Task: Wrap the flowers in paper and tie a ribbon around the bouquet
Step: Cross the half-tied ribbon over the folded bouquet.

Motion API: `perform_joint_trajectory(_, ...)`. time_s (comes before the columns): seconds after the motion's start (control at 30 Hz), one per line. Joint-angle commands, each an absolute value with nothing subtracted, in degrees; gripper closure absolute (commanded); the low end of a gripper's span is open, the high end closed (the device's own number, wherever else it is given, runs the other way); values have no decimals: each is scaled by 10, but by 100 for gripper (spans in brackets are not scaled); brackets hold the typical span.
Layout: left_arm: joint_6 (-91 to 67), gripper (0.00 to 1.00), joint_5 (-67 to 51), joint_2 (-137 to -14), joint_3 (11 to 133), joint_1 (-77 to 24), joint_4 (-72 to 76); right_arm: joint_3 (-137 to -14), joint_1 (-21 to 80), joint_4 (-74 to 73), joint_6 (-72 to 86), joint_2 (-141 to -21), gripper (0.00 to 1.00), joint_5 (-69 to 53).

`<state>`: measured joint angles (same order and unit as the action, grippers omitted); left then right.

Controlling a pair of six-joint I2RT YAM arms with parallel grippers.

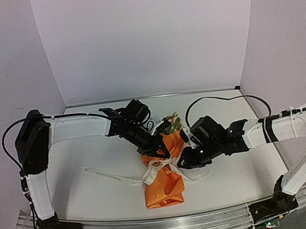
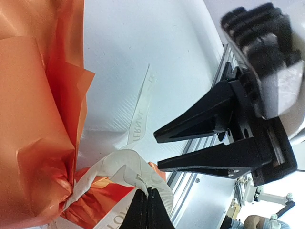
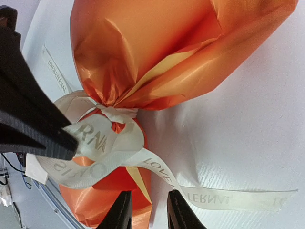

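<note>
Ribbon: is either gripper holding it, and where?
The left gripper pinches the ribbon at its loop beside the knot; the right gripper is open, holding nothing.

Dark printed words "LOVE ETERNAL", repeated along the white translucent ribbon point(image 3: 217, 197)

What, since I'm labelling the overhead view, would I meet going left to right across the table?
left arm's shoulder → ribbon, its loose tail → bouquet → right arm's forearm

Left gripper point(image 2: 147, 192) is pinched closed; right gripper point(image 2: 157, 151) faces it, jaws parted.
</note>
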<state>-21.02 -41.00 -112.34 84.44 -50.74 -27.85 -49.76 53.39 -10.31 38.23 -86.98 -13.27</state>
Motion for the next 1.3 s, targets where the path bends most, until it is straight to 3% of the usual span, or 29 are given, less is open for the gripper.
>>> perform_joint_trajectory(0.0,-304,100,-403,-1119,866,-500,-206,-497,533,-144,349,-832,72,-109)
perform_joint_trajectory(0.37,-423,100,-372,-1093,805,-468,-113,-539,533,-223,295,-814,66,-116)
perform_joint_trajectory(0.67,-418,100,-365,-1090,786,-468,-110,-599,550,-252,224,-828,55,-191)
perform_joint_trajectory(0.83,-402,100,-357,-1086,781,-468,-121,-663,566,-340,158,-855,51,-226)
perform_joint_trajectory(1.07,-362,100,-348,-1082,758,-468,-128,-707,566,-433,66,-879,45,-197)
perform_joint_trajectory(1.27,-357,100,-360,-1075,738,-464,-113,-721,568,-431,51,-903,41,-198)
